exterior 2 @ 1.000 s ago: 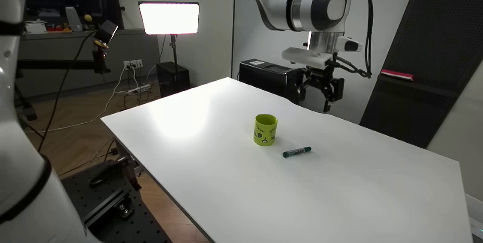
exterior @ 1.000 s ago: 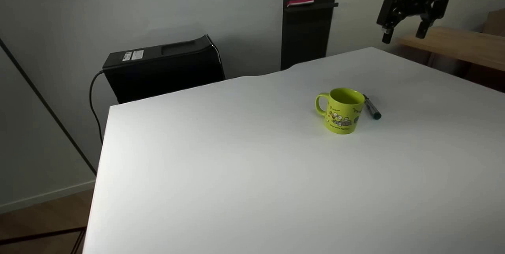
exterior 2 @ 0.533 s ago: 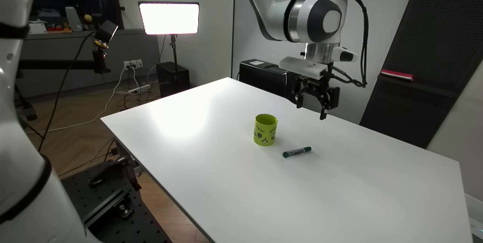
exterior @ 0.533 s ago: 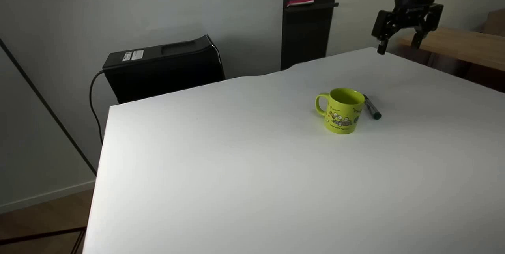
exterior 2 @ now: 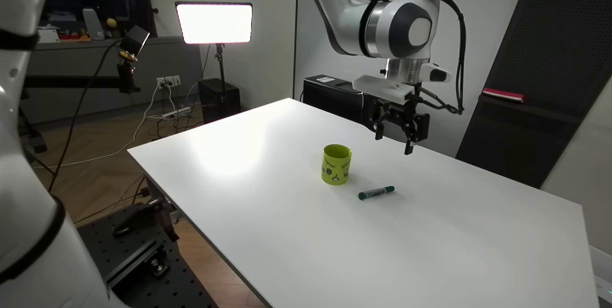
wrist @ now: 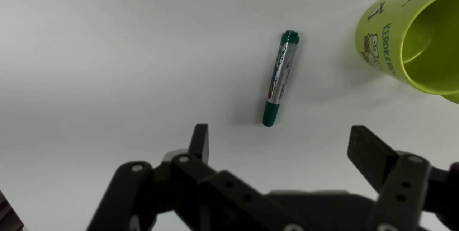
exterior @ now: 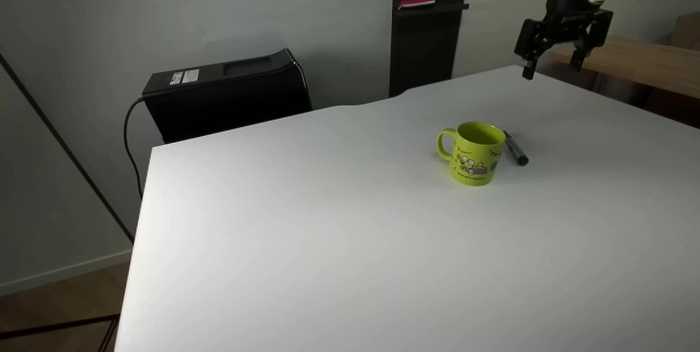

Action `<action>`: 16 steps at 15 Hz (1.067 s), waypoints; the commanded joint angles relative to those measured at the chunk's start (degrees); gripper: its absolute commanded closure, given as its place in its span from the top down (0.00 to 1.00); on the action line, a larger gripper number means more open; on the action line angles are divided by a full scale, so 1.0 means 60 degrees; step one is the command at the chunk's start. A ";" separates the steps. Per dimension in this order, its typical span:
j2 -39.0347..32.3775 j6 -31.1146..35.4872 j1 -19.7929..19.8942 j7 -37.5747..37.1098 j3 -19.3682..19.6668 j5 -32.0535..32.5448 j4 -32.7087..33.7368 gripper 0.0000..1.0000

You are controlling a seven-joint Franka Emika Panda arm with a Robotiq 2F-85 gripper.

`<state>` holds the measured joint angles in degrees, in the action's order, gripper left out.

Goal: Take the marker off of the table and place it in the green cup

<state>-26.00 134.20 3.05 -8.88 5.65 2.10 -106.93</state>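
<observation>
The pincer (wrist: 280,133) hangs spread wide above the table (exterior 2: 430,236); the marker (wrist: 280,76) lies near the green cup (exterior 2: 336,167).

Green cup (wrist: 396,42) partly outside the wrist view

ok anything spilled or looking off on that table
Nothing stands out: the cylindrical yellow-green mug with cartoon print stands upright, the slim silver-and-green marker lies beside it without touching, both on the white tabletop. No spill shows.

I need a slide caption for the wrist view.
Open gripper, marker lying on the table beside the green cup.
</observation>
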 commanded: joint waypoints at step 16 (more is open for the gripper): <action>-0.1004 -0.0136 -0.0002 -0.0095 0.0060 -0.0017 0.0417 1.00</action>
<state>-29.82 134.14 3.07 -8.74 5.72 2.18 -106.62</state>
